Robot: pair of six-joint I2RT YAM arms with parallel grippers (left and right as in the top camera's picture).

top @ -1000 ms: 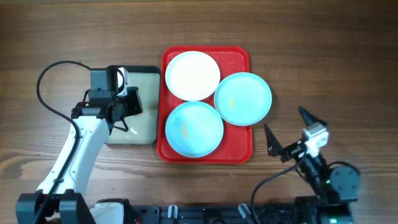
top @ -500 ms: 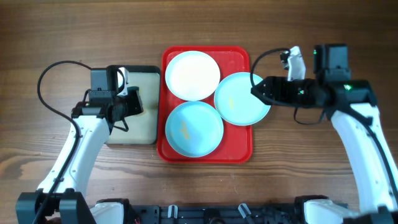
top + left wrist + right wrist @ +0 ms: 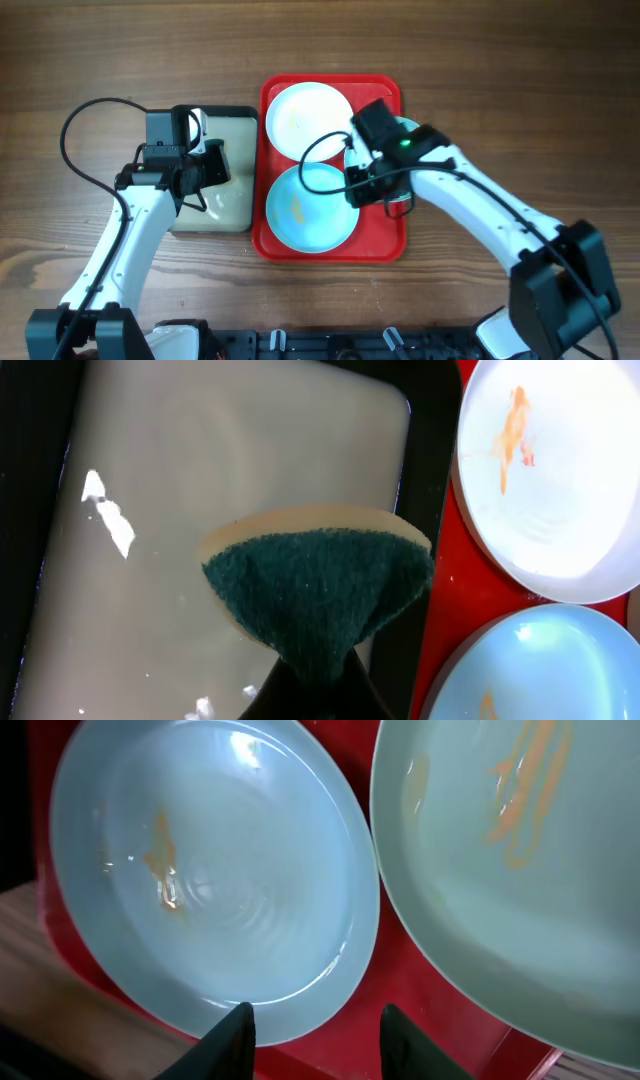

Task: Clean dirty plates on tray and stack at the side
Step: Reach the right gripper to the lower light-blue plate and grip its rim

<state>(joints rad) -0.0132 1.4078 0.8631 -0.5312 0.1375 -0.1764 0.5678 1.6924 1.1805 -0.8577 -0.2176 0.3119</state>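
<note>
Right gripper (image 3: pixel 315 1040) jaws apart, above rim of blue plate (image 3: pixel 210 870) at frame left. Go down slow, pinch rim only. Left gripper (image 3: pixel 318 695) jaws hold sponge (image 3: pixel 318 595) tight.

Bright, even light; perhaps slight glare.

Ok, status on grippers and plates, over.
Left gripper shut on sponge over beige tray. Right gripper open above front blue plate. Three plates stained, on red tray. Nothing blocking.
</note>
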